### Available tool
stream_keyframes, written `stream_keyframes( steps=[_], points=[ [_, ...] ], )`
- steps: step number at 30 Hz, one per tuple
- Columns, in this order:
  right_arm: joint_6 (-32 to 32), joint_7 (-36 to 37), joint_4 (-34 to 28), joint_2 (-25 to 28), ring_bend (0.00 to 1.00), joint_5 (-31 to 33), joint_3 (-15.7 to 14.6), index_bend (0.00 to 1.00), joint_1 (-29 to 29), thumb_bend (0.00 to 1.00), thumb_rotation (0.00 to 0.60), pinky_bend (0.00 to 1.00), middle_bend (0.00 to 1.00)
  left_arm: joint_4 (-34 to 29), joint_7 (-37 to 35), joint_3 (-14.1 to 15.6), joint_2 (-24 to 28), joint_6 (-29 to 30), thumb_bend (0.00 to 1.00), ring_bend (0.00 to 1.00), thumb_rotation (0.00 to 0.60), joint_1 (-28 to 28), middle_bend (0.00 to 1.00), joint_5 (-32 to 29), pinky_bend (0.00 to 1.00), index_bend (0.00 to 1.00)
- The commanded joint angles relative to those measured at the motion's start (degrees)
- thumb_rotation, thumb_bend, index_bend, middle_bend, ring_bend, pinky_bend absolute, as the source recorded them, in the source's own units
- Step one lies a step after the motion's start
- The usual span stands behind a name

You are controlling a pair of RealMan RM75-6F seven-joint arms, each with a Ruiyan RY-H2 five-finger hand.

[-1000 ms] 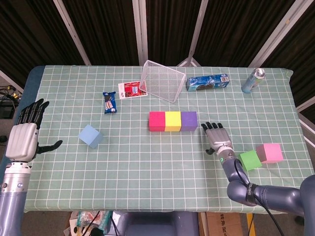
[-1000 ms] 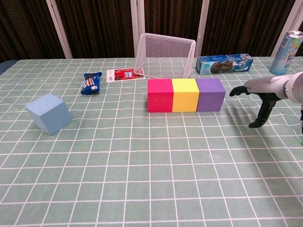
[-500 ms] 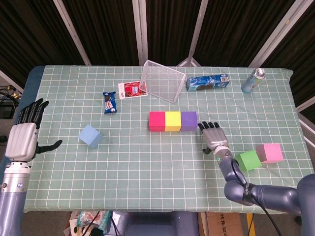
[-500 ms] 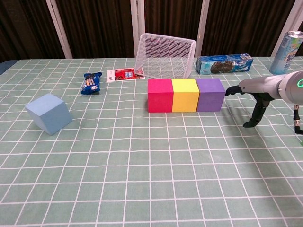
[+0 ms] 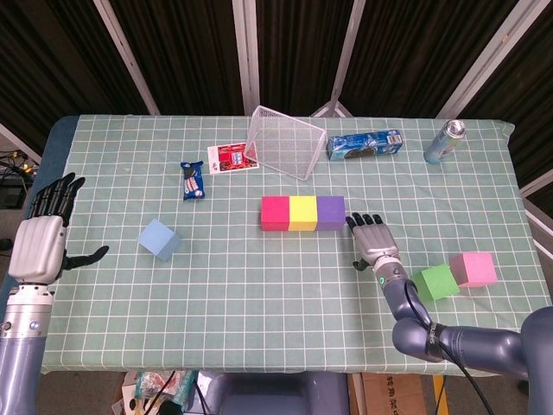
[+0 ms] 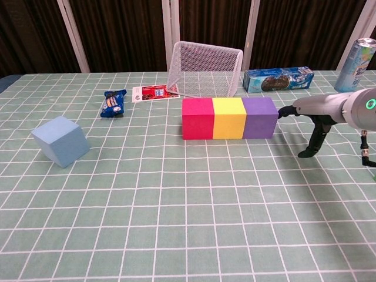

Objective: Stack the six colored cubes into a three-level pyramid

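While the base row sits done, three cubes remain loose.
Base row: pink cube (image 5: 276,213), yellow cube (image 5: 303,213), purple cube (image 5: 331,213) side by side, faces touching, mid surface (image 5: 259,285); row's long axis runs left-right across both views.
R robot hand (image 5: 372,241): released, holding nothing, fingers spread and extended; fingertips at or just touching the purple cube's outer end in chest view. Can't tell if it presses.
L robot hand (image 5: 41,242): released, fingers apart, hovering at the surface's far left edge; seen in head view only.
Green cube (image 5: 440,282): loose, just beside R forearm, behind and outboard of the R robot hand, toward robot's side.
Light pink cube (image 5: 473,269): touching or just beside green cube, further right.
Blue cube (image 5: 159,239): tilted, well apart from the row, on the L side.
Key relation: green + light pink lie near R robot hand, blue nearer L robot hand.
Judgement: level one looks complete; next likely second level, R side closest, prob. green first.
Clutter: wire basket (image 5: 285,142), snack packet (image 5: 193,181), can (image 5: 444,141), all behind the row.
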Motion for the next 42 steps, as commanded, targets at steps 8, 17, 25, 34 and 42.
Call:
stream_keyframes(
  steps=[8, 17, 25, 34, 42],
  points=[
    [0.02, -0.37, 0.11, -0.48, 0.0, -0.16, 0.17, 0.0, -0.03, 0.29, 0.6, 0.0, 0.0, 0.15, -0.09, -0.01, -0.03, -0.09, 0.11, 0.0, 0.6, -0.01, 0.0, -0.05, 0.0, 0.0],
    [1.6, -1.41, 0.75, -0.44, 0.0, -0.38, 0.01, 0.0, -0.23, 0.29, 0.6, 0.0, 0.0, 0.37, -0.18, -0.06, -0.04, -0.26, 0.11, 0.0, 0.6, -0.03, 0.0, -0.31, 0.0, 0.0],
    [5.81, 1.24, -3.99, 3.01, 0.0, -5.26, 0.91, 0.0, -2.77, 0.29, 0.6, 0.0, 0.0, 0.23, -0.51, 0.0, 0.08, -0.29, 0.11, 0.0, 0.6, 0.04, 0.0, 0.03, 0.0, 0.0],
    [8.41, 4.21, -11.49, 10.04, 0.0, -12.44, 0.77, 0.0, -6.1, 0.29, 0.6, 0.0, 0.0, -0.33, -0.33, 0.2, 0.19, 0.06, 0.1, 0.0, 0.6, 0.22, 0.0, 0.83, 0.0, 0.0],
    [9.3, 5.05, -18.24, 18.99, 0.0, -17.54, -1.43, 0.0, -9.3, 0.29, 0.6, 0.0, 0.0, -0.62, 0.09, 0.46, 0.17, 0.26, 0.1, 0.0, 0.6, 0.34, 0.0, 1.36, 0.0, 0.0]
  ],
)
